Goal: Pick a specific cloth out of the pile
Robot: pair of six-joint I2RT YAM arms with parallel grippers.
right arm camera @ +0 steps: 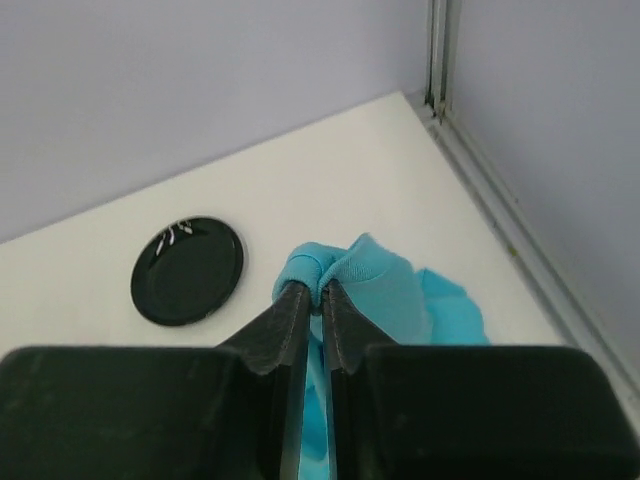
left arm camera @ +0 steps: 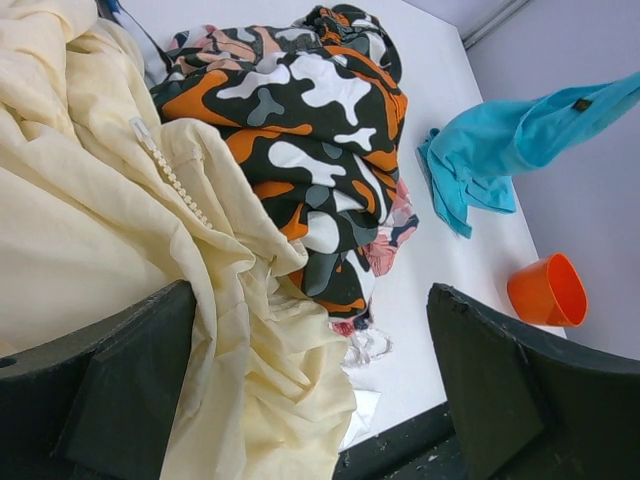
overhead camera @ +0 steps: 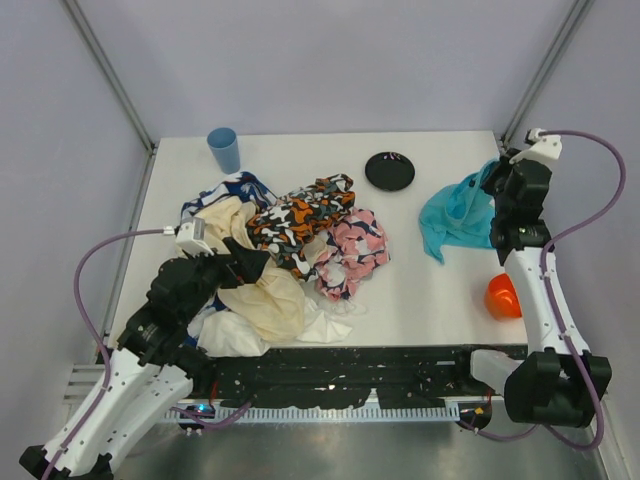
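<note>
Pinching the teal cloth (right arm camera: 390, 290) is the right hand (right arm camera: 320, 295).

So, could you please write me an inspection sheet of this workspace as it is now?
Surface: white table, no spills seen.
Job's things: teal cloth pinched at a fold, apart from the pile; its lower end seems to rest on the table.
Clutter: blue cup, black dish, orange cup.
Grippers: right tool shut on the teal cloth; left tool open over the pile's cream fabric.
Cables: purple cables loop beside both arms.
Surroundings: plain walls, metal frame posts.
</note>
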